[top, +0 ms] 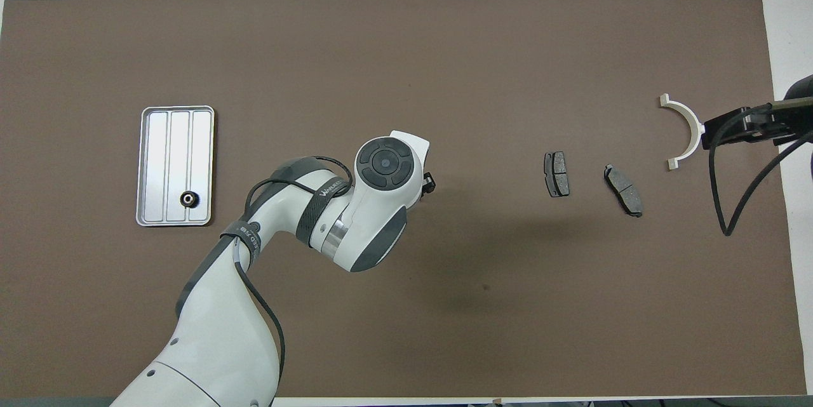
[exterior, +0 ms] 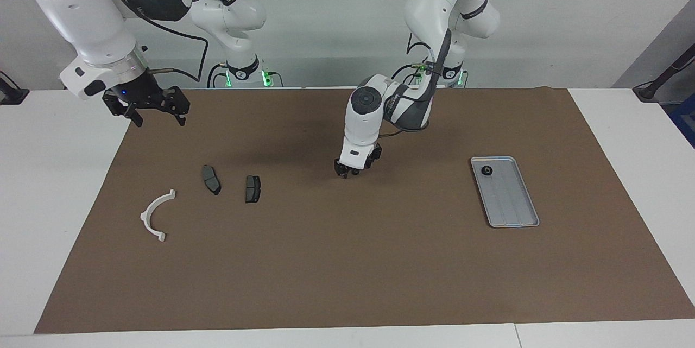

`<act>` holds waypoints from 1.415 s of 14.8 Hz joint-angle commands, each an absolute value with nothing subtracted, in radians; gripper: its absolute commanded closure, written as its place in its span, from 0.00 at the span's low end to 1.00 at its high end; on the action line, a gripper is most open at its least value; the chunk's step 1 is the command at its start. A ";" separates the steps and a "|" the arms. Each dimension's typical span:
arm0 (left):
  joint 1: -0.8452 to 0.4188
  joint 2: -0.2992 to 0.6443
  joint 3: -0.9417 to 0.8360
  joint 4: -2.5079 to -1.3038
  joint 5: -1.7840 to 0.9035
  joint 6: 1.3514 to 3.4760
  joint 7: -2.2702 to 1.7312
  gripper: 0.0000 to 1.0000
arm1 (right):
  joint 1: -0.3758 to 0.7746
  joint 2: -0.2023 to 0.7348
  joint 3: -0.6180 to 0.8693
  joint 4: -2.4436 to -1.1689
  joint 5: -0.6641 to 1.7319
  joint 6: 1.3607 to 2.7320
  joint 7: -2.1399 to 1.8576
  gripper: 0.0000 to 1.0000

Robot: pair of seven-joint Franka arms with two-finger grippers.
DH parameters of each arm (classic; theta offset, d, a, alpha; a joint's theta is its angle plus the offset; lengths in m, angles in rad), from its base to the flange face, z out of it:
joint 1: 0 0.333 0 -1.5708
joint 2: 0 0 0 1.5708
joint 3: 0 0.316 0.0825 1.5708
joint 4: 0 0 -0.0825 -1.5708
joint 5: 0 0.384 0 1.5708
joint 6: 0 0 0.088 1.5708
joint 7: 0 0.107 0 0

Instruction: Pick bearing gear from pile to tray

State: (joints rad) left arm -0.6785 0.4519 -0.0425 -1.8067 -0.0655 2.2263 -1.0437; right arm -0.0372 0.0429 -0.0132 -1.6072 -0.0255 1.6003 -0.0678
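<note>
I see the tray (exterior: 513,216) on the brown mat (exterior: 347,272) toward the left arm's end of the table, with one bearing gear (exterior: 487,171) in its corner nearest the robots. Well apart, toward the right arm's end, two brake-pad plates (exterior: 211,179) (exterior: 252,189) lie side by side. The curved bracket (exterior: 154,215) lies past them toward the right arm's end, slightly farther from the robots. The left gripper (exterior: 347,171) sits low over the mat between tray and plates. The right gripper (exterior: 155,114) hangs over the mat's edge, waiting.
</note>
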 commanded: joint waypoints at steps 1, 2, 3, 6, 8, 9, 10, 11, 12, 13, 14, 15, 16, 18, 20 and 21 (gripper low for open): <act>-0.699 0.430 -0.028 -1.838 -0.057 2.249 -1.071 0.28 | -0.052 0.012 -0.008 -1.640 -0.011 1.601 -0.066 0.00; -0.699 0.430 -0.028 -1.839 -0.057 2.249 -1.081 0.31 | -0.054 0.006 -0.008 -1.643 -0.011 1.601 -0.067 0.00; -0.699 0.430 -0.028 -1.841 -0.057 2.249 -1.084 0.35 | -0.054 -0.001 -0.009 -1.646 -0.011 1.601 -0.071 0.00; -0.707 0.430 -0.026 -1.841 -0.057 2.249 -1.091 0.58 | -0.060 -0.032 -0.008 -1.678 -0.011 1.603 -0.072 0.00; -0.707 0.428 -0.026 -1.841 -0.057 2.244 -1.094 0.75 | -0.060 -0.037 -0.009 -1.686 -0.011 1.603 -0.074 0.00; -0.707 0.428 -0.026 -1.841 -0.057 2.243 -1.103 0.83 | -0.058 -0.035 -0.009 -1.687 -0.011 1.603 -0.074 0.00; -0.707 0.428 -0.026 -1.838 -0.057 2.229 -1.104 0.90 | -0.060 -0.035 -0.009 -1.687 -0.011 1.603 -0.074 0.00; -0.706 0.428 -0.025 -1.830 -0.057 2.208 -1.104 0.94 | -0.060 -0.035 -0.009 -1.687 -0.011 1.605 -0.077 0.00; -0.700 0.426 -0.025 -1.812 -0.058 2.176 -1.106 0.95 | -0.058 -0.035 -0.009 -1.686 -0.011 1.606 -0.083 0.00; -0.690 0.428 -0.025 -1.780 -0.058 2.133 -1.104 0.95 | -0.058 -0.035 -0.009 -1.684 -0.011 1.606 -0.087 0.00; -0.683 0.428 -0.022 -1.757 -0.058 2.096 -1.103 0.95 | -0.058 -0.035 -0.009 -1.683 -0.011 1.608 -0.087 0.00; -0.664 0.423 -0.020 -1.750 -0.055 2.082 -1.103 0.95 | -0.058 -0.034 -0.009 -1.683 -0.011 1.608 -0.086 0.00; -0.640 0.404 -0.020 -1.753 -0.055 2.077 -1.100 0.95 | -0.058 -0.032 -0.009 -1.684 -0.011 1.611 -0.087 0.00; -0.580 0.361 -0.020 -1.766 -0.054 2.066 -1.082 0.95 | -0.058 -0.029 -0.009 -1.686 -0.011 1.611 -0.087 0.00; -0.505 0.315 -0.021 -1.793 -0.054 2.030 -0.979 0.95 | -0.057 -0.029 -0.009 -1.684 -0.011 1.611 -0.087 0.00; -0.462 0.293 -0.021 -1.808 -0.054 2.014 -0.916 0.95 | -0.057 -0.029 -0.009 -1.684 -0.012 1.611 -0.087 0.00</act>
State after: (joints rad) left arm -0.5402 0.3644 -0.0124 -1.7516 -0.0623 2.0516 -1.0119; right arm -0.0458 -0.0126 -0.0139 -1.6618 -0.0253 1.6003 -0.0692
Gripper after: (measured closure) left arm 0.762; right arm 0.000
